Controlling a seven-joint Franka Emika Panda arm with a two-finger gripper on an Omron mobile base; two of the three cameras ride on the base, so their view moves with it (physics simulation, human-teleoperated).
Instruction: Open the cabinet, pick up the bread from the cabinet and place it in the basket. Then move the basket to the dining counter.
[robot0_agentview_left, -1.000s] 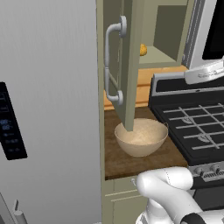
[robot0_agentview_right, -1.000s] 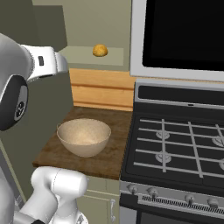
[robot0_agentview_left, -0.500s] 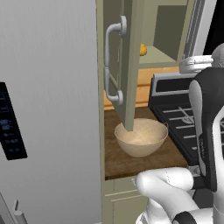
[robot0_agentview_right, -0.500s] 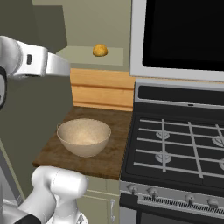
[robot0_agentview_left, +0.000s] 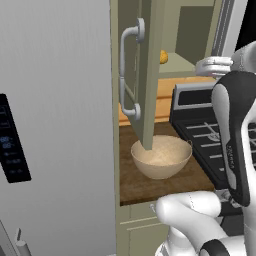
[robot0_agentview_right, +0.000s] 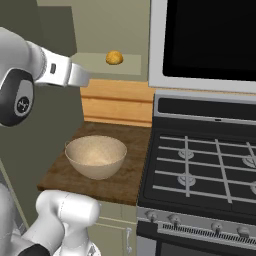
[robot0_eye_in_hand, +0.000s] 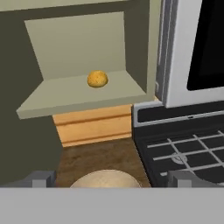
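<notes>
one bread (robot0_eye_in_hand: 97, 79) on cabinet (robot0_eye_in_hand: 83, 98) shelf, one basket (robot0_agentview_right: 96, 156) below, gripper (robot0_eye_in_hand: 111, 180) wide, empty

A rendered home kitchen: black gas stove (robot0_agentview_right: 200, 170) with burner grates, olive-green cabinet (robot0_agentview_left: 145, 75) standing open, grey fridge (robot0_agentview_left: 55, 125) with a control panel, wooden counter (robot0_agentview_right: 125, 175) carrying a basket (robot0_agentview_right: 96, 156).

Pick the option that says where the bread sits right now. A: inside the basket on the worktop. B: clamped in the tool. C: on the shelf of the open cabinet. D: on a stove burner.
C: the bread rests on the shelf of the open cabinet, above and behind the basket, which holds nothing, and the tool is open and well short of it.
</notes>
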